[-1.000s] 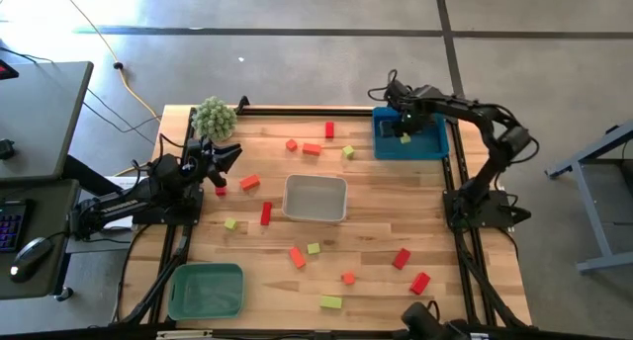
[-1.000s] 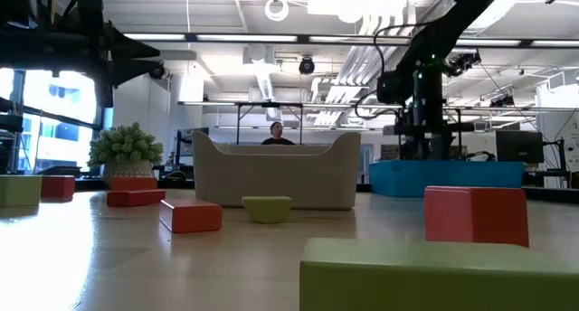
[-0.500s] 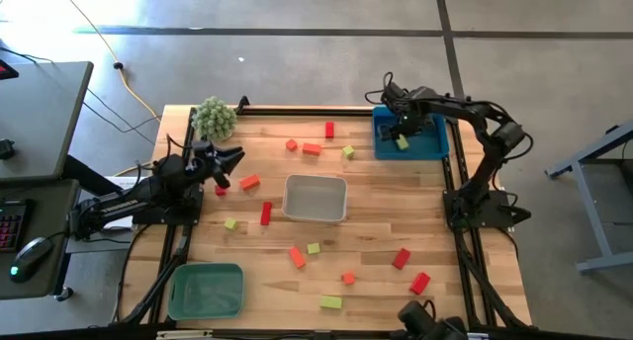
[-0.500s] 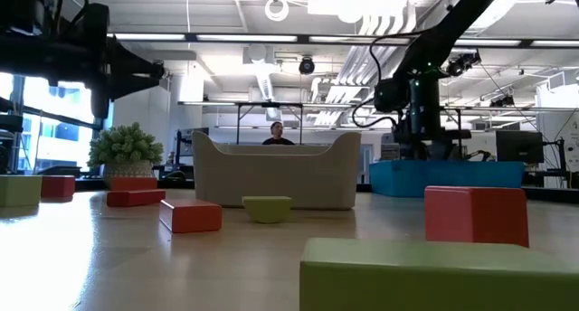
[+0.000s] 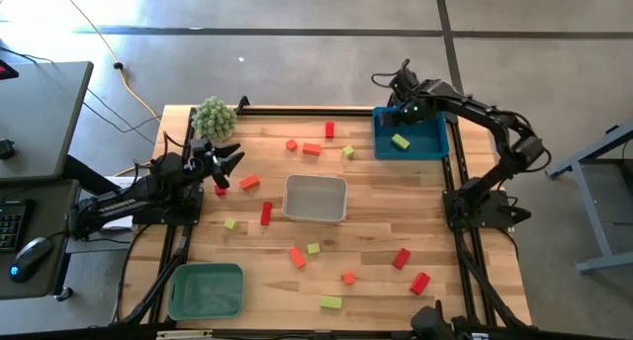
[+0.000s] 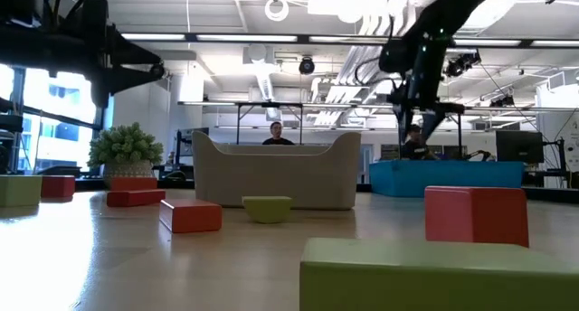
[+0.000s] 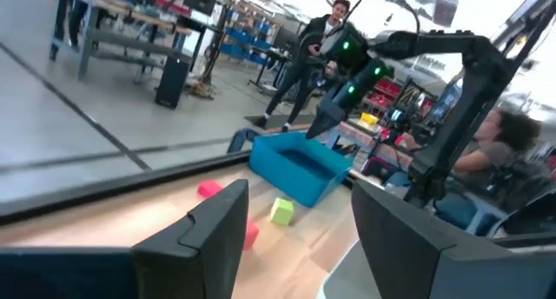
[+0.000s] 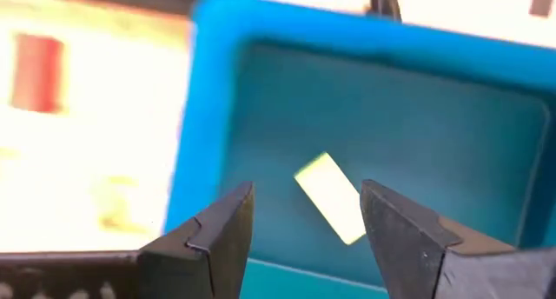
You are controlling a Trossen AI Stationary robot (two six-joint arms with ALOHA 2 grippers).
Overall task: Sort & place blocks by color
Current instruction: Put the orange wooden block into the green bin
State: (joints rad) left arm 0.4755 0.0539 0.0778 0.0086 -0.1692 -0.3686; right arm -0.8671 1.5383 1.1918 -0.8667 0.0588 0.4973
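Note:
Red, orange-red and yellow-green blocks lie scattered flat on the wooden table, for instance a red bar (image 5: 265,212) and a yellow-green block (image 5: 330,302). One yellow-green block (image 5: 400,140) (image 8: 330,197) lies on the floor of the blue tray (image 5: 435,147) (image 8: 217,116). My right gripper (image 5: 400,103) (image 6: 422,130) (image 8: 304,238) hangs open above that tray's far left part, over the block without touching it. My left gripper (image 5: 234,158) (image 7: 300,238) is open, raised over the table's left side next to a small red block (image 5: 220,190).
A white tray (image 5: 316,180) sits mid-table and a green tray (image 5: 174,291) at the near left corner. A fuzzy green plant (image 5: 215,116) stands at the far left corner. A person (image 6: 275,132) shows in the room beyond the table.
My right gripper has risen out of the blue tray and drawn toward the table's far edge. The yellow-green block that lay under it now shows free on the tray floor.

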